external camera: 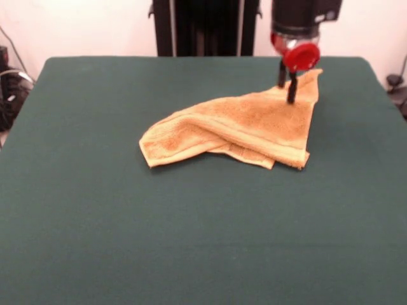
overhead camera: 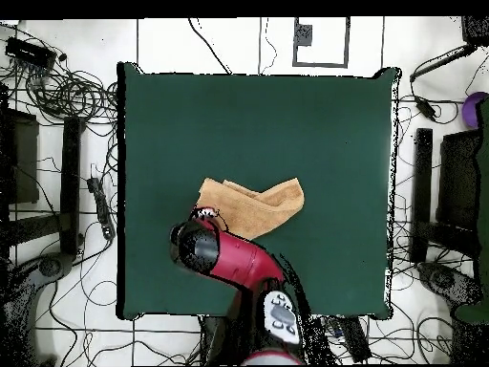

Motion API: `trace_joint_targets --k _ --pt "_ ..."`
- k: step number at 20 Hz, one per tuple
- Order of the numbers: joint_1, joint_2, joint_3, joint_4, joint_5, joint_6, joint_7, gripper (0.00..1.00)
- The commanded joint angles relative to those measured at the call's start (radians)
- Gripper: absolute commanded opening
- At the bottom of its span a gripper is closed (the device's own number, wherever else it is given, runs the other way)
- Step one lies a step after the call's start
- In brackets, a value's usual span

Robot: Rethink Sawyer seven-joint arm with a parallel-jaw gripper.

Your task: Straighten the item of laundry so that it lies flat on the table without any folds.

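Note:
The golden-orange towel (external camera: pixel 254 124) lies crumpled and folded over on the dark green table (external camera: pixel 127 222), right of centre toward the far side. Its far right corner is raised off the cloth. My gripper (external camera: pixel 287 84) comes down from above onto that raised corner, both fingers above the towel, wide open. In the overhead view the towel (overhead camera: pixel 263 205) sits at the table's (overhead camera: pixel 334 124) middle, and my arm covers its lower left part, where the gripper (overhead camera: pixel 208 218) is. No white tag shows.
The robot's dark pedestal (external camera: pixel 203 28) stands beyond the table's far edge. Cables and stands (overhead camera: pixel 67 191) ring the table on the floor. Green cloth stretches wide to the left of the towel and toward the near edge.

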Motion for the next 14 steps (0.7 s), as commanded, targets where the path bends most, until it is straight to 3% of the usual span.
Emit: trace_joint_targets --k 1,4,6,9,14 --pt "0.004 0.204 0.015 -0.339 0.015 0.059 -0.002 1.0" --pt "0.014 0.248 0.056 -0.364 0.089 0.051 0.094 1.0" --pt "0.133 0.301 -0.066 -0.427 0.173 0.114 0.23 1.0" --pt "0.242 0.389 -0.195 -0.523 0.276 0.174 0.36 1.0" --pt "0.24 0.491 -0.182 -0.595 0.377 0.132 0.328 1.0"
